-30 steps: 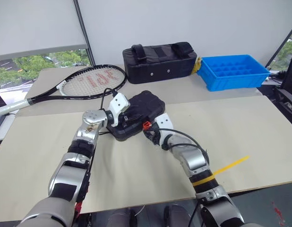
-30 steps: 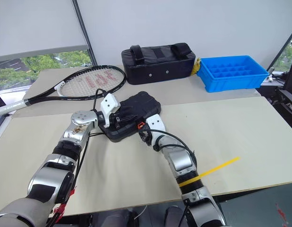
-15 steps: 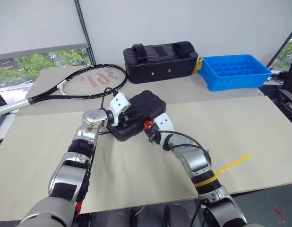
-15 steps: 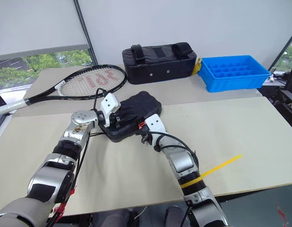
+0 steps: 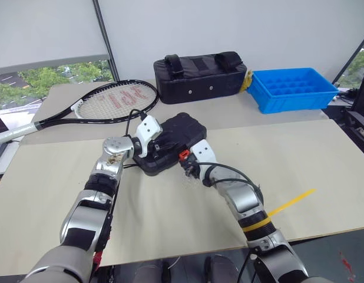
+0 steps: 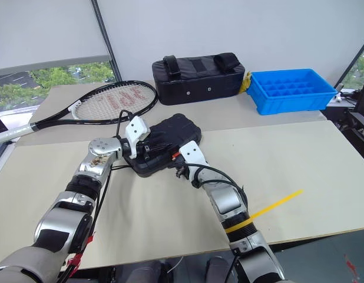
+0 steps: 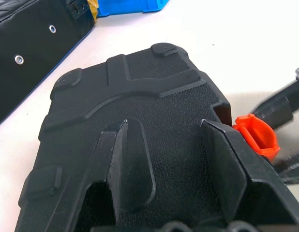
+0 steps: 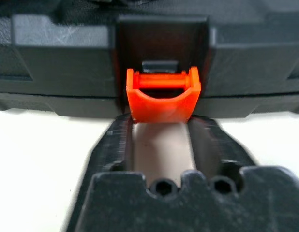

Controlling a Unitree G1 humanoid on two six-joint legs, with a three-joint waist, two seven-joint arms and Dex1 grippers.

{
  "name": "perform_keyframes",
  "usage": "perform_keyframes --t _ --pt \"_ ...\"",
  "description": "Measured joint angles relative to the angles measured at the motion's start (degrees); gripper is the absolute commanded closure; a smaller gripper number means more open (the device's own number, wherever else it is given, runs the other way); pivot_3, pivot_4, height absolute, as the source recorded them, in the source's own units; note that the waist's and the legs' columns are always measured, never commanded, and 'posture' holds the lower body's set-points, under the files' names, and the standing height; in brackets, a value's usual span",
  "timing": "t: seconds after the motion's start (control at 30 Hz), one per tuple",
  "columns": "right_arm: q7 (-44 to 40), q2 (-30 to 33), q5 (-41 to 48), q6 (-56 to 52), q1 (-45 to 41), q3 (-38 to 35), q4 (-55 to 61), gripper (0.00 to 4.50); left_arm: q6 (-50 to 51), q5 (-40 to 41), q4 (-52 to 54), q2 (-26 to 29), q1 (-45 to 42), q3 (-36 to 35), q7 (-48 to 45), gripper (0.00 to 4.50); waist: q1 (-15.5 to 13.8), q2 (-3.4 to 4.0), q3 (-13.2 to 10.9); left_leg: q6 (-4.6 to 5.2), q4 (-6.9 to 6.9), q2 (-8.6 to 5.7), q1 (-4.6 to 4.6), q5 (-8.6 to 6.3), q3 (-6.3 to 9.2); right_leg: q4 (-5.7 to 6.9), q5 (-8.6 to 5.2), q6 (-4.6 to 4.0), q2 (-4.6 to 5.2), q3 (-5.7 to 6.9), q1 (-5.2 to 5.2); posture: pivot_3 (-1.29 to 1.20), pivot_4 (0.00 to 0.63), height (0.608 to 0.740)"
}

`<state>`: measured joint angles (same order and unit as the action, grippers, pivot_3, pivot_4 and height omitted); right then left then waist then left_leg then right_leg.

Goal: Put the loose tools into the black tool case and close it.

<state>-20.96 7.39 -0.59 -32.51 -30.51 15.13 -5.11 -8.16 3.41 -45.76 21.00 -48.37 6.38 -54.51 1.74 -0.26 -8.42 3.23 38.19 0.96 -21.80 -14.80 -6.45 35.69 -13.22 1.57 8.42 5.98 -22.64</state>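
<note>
Head views. Black tool case [image 5: 172, 143]: lid down, lying on the beige table [image 5: 323, 159] near its centre, nearer than the black fabric bag [image 5: 199, 76] and right of the tennis racket [image 5: 105, 101]. The blue tray [image 5: 293, 88] sits far right, beside the bag. A yellow strip [image 5: 290, 204] tied round the right arm sticks out over the near right of the table. Left gripper [image 5: 151, 147] rests on the case's left end. Right gripper [image 6: 181, 168] sits at the case's near edge, just by the orange latch [image 5: 183, 155].

Left wrist view. Ribbed, textured lid of the case [image 7: 140, 106] under the two black fingers [image 7: 132, 164], which lie spread apart and flat on it (pressing, not clasping anything between them). Latch [image 7: 256, 137] juts out at the case's edge; the other gripper's fingers [image 7: 277, 108] are just beside it.

Right wrist view. Latch [image 8: 163, 94] hangs in its recess at the seam of the closed case [image 8: 57, 58]. The right fingers [image 8: 115, 145] stand parted, tips flanking the latch's lower edge, with bare table between them (nothing grasped).
</note>
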Motion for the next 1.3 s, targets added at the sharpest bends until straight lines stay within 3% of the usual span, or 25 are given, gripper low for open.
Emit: perform_keyframes --t 0.23,0.33,0.57,0.97,1.3 --pt "-1.47 1.3 -0.05 -1.92 0.8 -0.02 2.89 1.24 -0.31 0.0 0.0 -0.03 0.06 0.0 0.02 1.93 -0.05 0.0 0.0 0.0 -0.02 0.0 0.0 0.0 0.0 -0.02 -0.01 0.01 0.0 0.0 0.0 0.0 0.15 0.74" --pt "-2.18 2.64 -0.07 -3.71 2.3 -0.01 4.7 1.88 -0.36 0.0 0.0 -0.06 0.06 0.02 0.01 1.93 -0.09 0.0 0.0 0.01 -0.02 0.0 -0.01 -0.01 0.0 -0.04 -0.01 0.01 0.01 0.0 0.0 0.0 0.15 0.74" --pt "-3.71 3.22 -0.14 -6.55 3.84 0.63 7.09 4.4 -0.39 -0.05 -0.03 -0.01 0.08 0.01 0.06 1.93 -0.12 0.0 0.0 0.01 -0.06 0.02 -0.01 -0.01 0.01 -0.04 -0.12 0.21 0.0 0.0 -0.04 0.0 0.15 0.74" --pt "-1.36 -0.5 -1.07 -1.96 -1.84 0.59 -1.72 4.47 -0.41 -0.12 -0.02 0.24 0.18 -0.07 0.17 1.93 0.14 -0.05 0.01 -0.01 -0.07 0.02 -0.02 0.01 0.0 -0.02 -0.02 0.03 0.0 -0.01 -0.07 0.0 0.15 0.74" --pt "-3.99 2.32 -1.29 -6.87 -1.83 1.76 4.81 4.47 -0.41 -0.11 0.18 0.33 0.38 -0.21 0.17 1.93 0.3 -0.04 0.01 -0.01 -0.07 0.03 -0.07 0.01 0.01 -0.02 -0.02 0.04 0.01 -0.01 -0.13 0.0 0.15 0.74"
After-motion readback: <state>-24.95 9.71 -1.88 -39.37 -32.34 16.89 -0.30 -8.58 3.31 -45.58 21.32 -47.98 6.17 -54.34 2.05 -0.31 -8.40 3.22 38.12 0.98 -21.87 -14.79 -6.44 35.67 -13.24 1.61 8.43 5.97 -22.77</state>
